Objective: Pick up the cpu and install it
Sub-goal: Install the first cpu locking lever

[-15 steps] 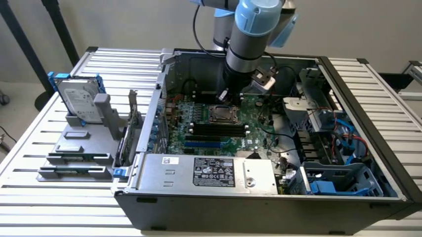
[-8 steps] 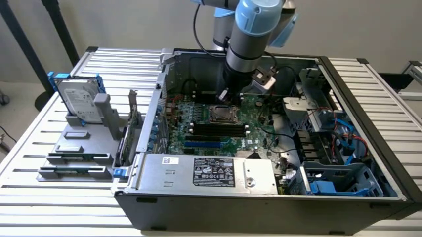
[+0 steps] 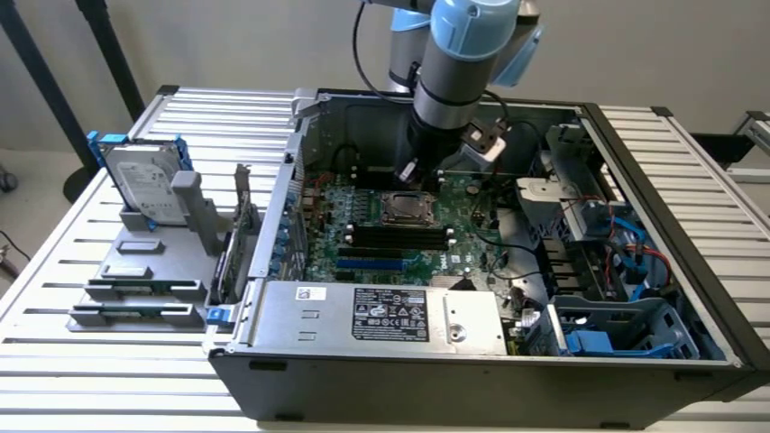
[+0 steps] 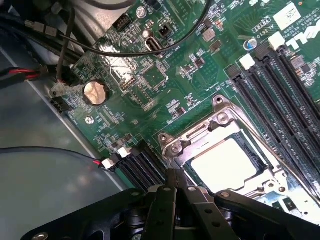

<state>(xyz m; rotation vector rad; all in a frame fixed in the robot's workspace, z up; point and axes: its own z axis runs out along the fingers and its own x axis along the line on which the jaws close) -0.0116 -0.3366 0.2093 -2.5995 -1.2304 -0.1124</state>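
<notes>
The cpu (image 4: pixel 227 162) is a small square chip with a pale silvery top. It lies flat inside the metal frame of the socket (image 4: pixel 220 120) on the green motherboard (image 4: pixel 165 75). My gripper (image 4: pixel 175 184) is shut, its black fingers pressed together with nothing between them, and its tip sits just beside the socket frame's edge. In the exterior view the gripper (image 3: pixel 409 177) hangs at a slight tilt inside the open computer case, right above the far edge of the socket (image 3: pixel 405 209), where the cpu (image 3: pixel 403 211) is dimly seen.
Black memory slots (image 4: pixel 282 85) run beside the socket, with a coin battery (image 4: pixel 95 93) and black cables (image 4: pixel 75 40) nearby. A hard drive in a blue bracket (image 3: pixel 142 185) and memory sticks (image 3: pixel 135 289) rest on a grey stand to the exterior view's left. The power supply (image 3: pixel 379 316) fills the left part of the case front.
</notes>
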